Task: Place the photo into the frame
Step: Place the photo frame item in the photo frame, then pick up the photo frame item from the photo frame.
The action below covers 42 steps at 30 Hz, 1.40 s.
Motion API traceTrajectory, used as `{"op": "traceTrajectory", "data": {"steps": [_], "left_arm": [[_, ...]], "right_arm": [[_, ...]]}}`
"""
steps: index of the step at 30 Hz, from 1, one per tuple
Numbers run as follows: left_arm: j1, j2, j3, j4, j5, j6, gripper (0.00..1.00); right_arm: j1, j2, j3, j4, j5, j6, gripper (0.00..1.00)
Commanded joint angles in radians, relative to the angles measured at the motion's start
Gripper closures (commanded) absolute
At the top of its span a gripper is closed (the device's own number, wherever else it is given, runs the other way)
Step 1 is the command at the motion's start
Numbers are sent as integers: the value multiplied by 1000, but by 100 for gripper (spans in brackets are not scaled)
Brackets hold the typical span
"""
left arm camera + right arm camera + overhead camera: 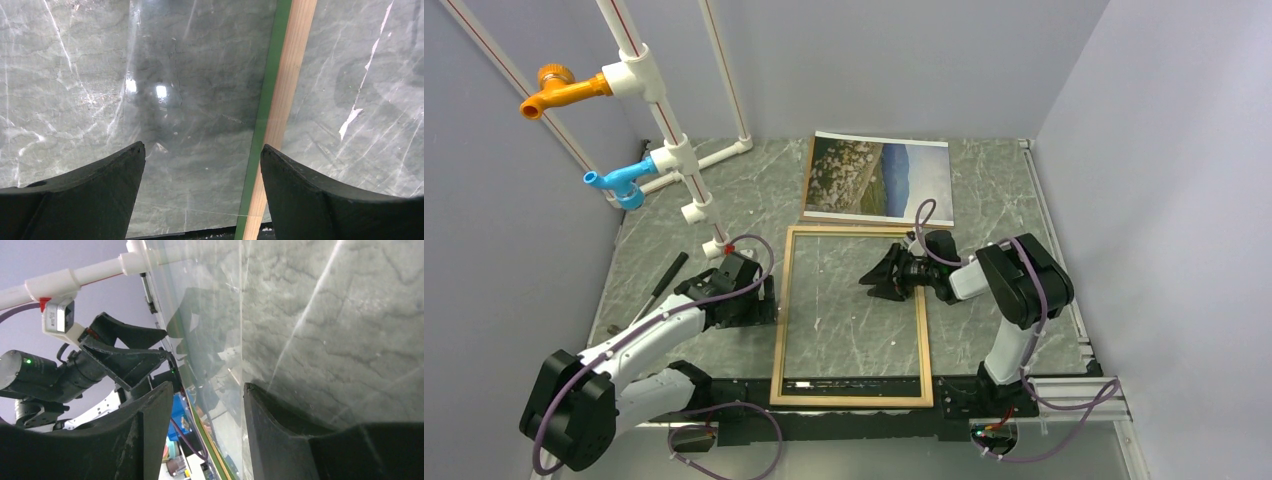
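Bright, even light, soft shadows, and two glare spots outside the frame.

The bench [984, 200] is showing grey-green marble veined in white, the frame [778, 310] is wearing pale wood with a green inner edge, the photo [879, 178] is showing flower-speckled green meadow, dark hills and pale blue-grey sky, and the orange tap [559, 90] and blue tap [619, 180] are standing out against white pipes [639, 60]
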Motion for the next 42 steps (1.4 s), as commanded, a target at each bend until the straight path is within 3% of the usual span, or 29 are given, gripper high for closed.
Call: {"op": "traceTrajectory", "data": {"steps": [1, 8, 15, 24, 42], "left_arm": [[6, -25, -2, 17, 14, -10, 12], [5, -26, -10, 21, 20, -15, 12], [6, -32, -11, 18, 19, -17, 12], [6, -61, 4, 1, 16, -12, 12], [5, -334, 89, -64, 48, 25, 7]], "right_arm": [[17, 35, -18, 256, -21, 89, 44], [64, 92, -28, 513, -52, 218, 56], [83, 59, -32, 474, -15, 204, 70], [88, -43, 29, 156, 63, 50, 100], [86, -411, 367, -786, 253, -421, 100]]}}
